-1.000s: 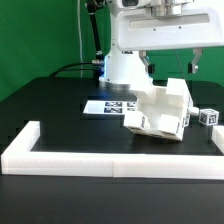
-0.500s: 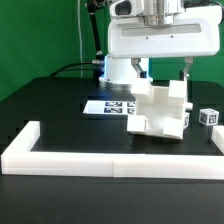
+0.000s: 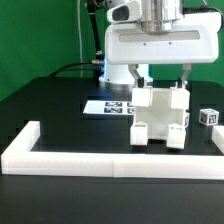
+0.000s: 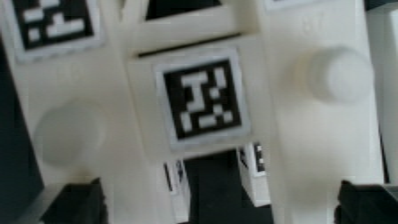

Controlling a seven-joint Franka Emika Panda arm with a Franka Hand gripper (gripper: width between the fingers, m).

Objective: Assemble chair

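The partly built chair (image 3: 160,118), a blocky white structure with small black-and-white tags, lies on its side on the black table right of centre. My gripper (image 3: 161,80) hangs straight above it, jaws wide open. One finger (image 3: 137,78) and the other (image 3: 186,78) reach down on either side of the chair's top. In the wrist view the chair (image 4: 107,120) fills the picture with a tag (image 4: 199,95) in the middle. The gripper (image 4: 217,205) shows only as dark fingertips (image 4: 75,205) at the two corners, close against the white sides. Whether they touch I cannot tell.
A small loose white block (image 3: 208,117) with a tag lies at the exterior view's right of the chair. The marker board (image 3: 104,105) lies flat behind and to the left of the chair. A long low white border wall (image 3: 100,160) runs along the front and up both sides.
The gripper has come down over the chair, staying open. The chair has turned from tilted to level, squared between the fingers.
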